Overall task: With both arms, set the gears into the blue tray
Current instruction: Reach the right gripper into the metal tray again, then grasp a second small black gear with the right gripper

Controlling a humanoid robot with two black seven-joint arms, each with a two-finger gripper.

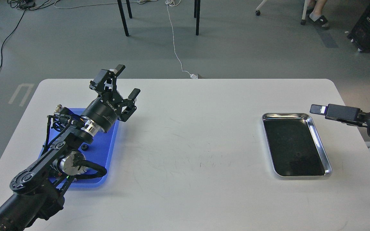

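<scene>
Left claw (127,80) up over the desk (191,134), fingers spread wide and nothing between them, tips pointing toward one o'clock. It hangs just past the far right corner of the blue tray (106,144), and the left arm runs back from it toward seven o'clock, covering much of the tray. One gear (84,147) shows on the blue floor, small and black, sitting close beside the silver wrist ring, back down the arm from the claw at about seven o'clock. Any other gears would be under the arm; I cannot tell.

Over at three o'clock, the right claw (320,109) comes in from the edge, seen side-on as a dark block with a pale tip; its fingers cannot be told apart, so wide or narrow I cannot say. It hovers just off the far right corner of the steel tray (320,141), whose dark floor looks bare apart from a faint speck.

The desk is white with rounded corners and fine scuffs across the middle. Beyond it, at twelve o'clock, grey floor, black chair legs (124,19), a white cable (175,48) trailing to a plug at the desk's far edge, black cables at eleven o'clock, and a sandalled foot (319,17) at one o'clock.
</scene>
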